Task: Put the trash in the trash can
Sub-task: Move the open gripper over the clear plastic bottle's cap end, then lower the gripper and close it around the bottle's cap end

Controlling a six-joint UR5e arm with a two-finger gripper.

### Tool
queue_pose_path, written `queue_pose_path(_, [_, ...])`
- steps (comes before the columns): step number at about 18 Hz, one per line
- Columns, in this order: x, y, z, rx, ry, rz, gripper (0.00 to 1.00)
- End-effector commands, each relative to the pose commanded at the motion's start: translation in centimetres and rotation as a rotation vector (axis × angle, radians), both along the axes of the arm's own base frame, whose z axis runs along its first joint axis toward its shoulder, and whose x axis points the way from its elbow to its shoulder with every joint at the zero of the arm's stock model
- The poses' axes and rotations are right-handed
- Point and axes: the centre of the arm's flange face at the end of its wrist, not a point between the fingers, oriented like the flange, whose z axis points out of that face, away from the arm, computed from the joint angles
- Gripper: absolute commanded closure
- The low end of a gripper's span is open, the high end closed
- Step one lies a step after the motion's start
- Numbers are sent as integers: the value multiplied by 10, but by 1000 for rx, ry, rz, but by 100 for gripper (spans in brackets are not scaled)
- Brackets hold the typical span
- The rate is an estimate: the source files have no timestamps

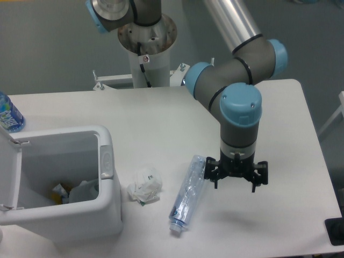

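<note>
Clear, bluish-tinted squashed plastic bottle (188, 193): long, creased, translucent; lying flat on white matte table (161, 118), neck end toward the near edge, well apart from the bin.

Crumpled white paper wad with small dark marks (145, 186): irregular, soft folds; resting between bottle and bin, just beside the bin's wall.

Boxy white plastic trash can with rounded corners (110, 215): smooth, glossy; hinged lid swung open at left, oval push-button (106, 160) on right rim; some waste already inside.

Black two-finger gripper (235, 180): spread wide, empty, pointing straight down, hanging just beside the bottle's upper end, apparently above the tabletop.

Step in hand, as judged: approach to the bottle. Best done by centring over the bottle's mid-body, jaws set across its narrow width, not along its length; descent low enough to straddle it; gentle closure, since thin crushed plastic likely to flex and slip.

Blue-labelled water bottle (9, 114): upright at far left edge; not trash, to be left alone.
</note>
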Motion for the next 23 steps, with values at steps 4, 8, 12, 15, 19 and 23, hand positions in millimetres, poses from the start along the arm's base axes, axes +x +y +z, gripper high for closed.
queue_pose_path(4, [16, 15, -13, 12, -38, -24, 0])
queue_pose_path(8, [41, 25, -33, -11, -69, -51, 0])
queue_pose_path(12, [64, 46, -64, -41, -102, -95, 0])
queue_pose_path(15, [71, 54, -77, -53, -114, -110, 0])
queue_pose_path(19, [71, 56, -97, -73, -136, -109, 0])
queue_pose_path(23, [71, 58, -106, -81, -141, -113, 0])
